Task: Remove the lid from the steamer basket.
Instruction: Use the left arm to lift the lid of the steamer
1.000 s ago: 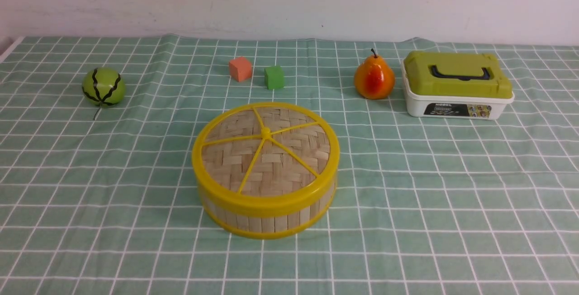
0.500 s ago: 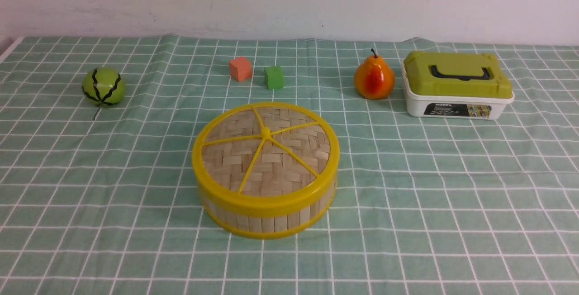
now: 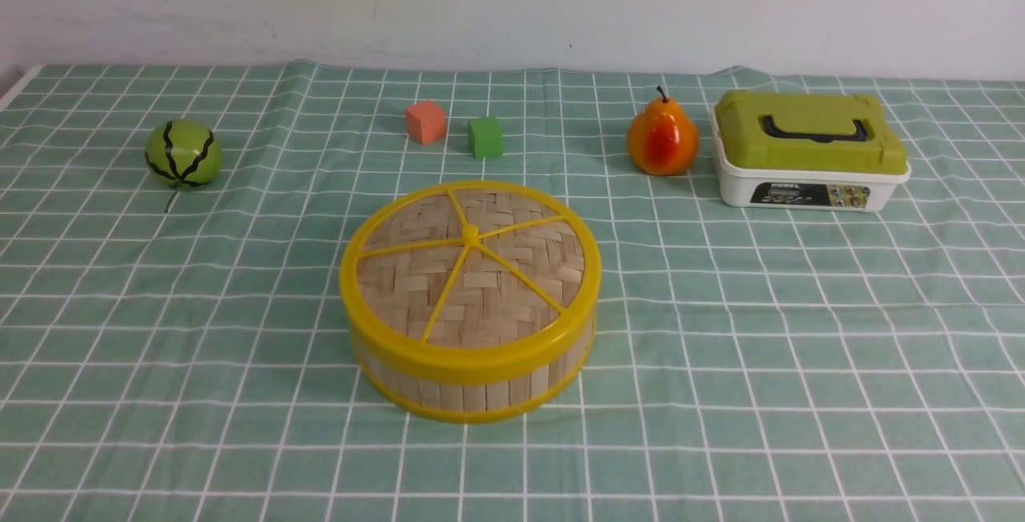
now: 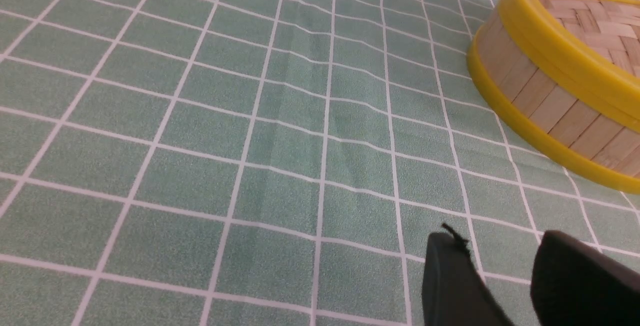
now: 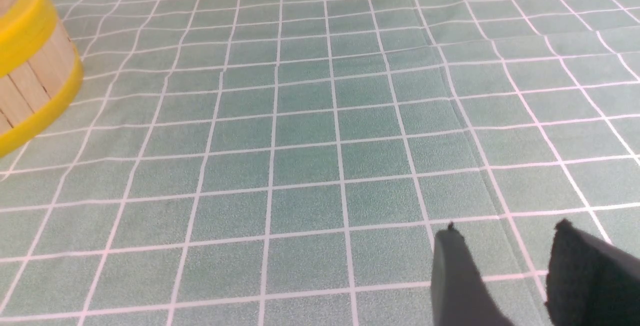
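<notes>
Green checked tablecloth [image 3: 761, 330], white wall [image 3: 512, 2], left end effector [image 4: 500, 246] parted, right end effector [image 5: 505, 238] parted

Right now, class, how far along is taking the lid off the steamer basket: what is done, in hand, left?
Done: nothing; the lid sits flush on the steamer basket. In hand: nothing; the left gripper and right gripper are open and empty over the cloth, apart from the basket. Left: reach the lid, grip it, lift it off.

Hidden under lid [image 3: 470, 266]: steamer basket [image 3: 472, 384] interior; box [image 3: 810, 152] label unreadable; left tool [image 4: 497, 238], right tool [image 5: 507, 227] cropped.
</notes>
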You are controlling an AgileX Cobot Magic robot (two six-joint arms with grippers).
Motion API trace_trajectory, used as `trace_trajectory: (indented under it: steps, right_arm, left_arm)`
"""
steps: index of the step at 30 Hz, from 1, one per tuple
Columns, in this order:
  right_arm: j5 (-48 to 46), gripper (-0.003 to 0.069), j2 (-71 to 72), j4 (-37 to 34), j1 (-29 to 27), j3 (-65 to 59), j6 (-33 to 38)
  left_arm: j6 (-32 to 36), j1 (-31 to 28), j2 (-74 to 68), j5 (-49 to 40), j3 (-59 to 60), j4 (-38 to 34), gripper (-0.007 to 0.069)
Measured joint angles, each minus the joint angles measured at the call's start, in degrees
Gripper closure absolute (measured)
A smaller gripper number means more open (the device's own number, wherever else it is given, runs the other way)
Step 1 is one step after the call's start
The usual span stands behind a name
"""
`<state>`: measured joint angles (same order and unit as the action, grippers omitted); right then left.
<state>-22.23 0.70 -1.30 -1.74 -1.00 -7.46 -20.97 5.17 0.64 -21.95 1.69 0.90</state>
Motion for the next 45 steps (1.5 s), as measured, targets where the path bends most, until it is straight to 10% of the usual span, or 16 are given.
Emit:
trace_trajectory:
  steps: [9, 22, 38, 45]
  right_arm:
    - [0.0, 0.0418, 0.0, 0.0, 0.0, 0.0, 0.0]
    - [0.0, 0.0418, 0.0, 0.0, 0.0, 0.0, 0.0]
    - [0.0, 0.0418, 0.0, 0.0, 0.0, 0.0, 0.0]
    - [0.0, 0.0418, 0.0, 0.0, 0.0, 0.0, 0.0]
  left_arm:
    - [-0.99, 0.0, 0.0, 0.51, 0.0, -2.33, 0.0386]
    - [-23.47, 0.0, 0.0, 8.51, 0.0, -46.42, 0.0386]
    - [-23.34, 0.0, 0.0, 23.03, -0.16, -52.79, 0.0398]
    - [-8.18, 0.0, -1.4, 26.52, -12.98, -50.02, 0.0613]
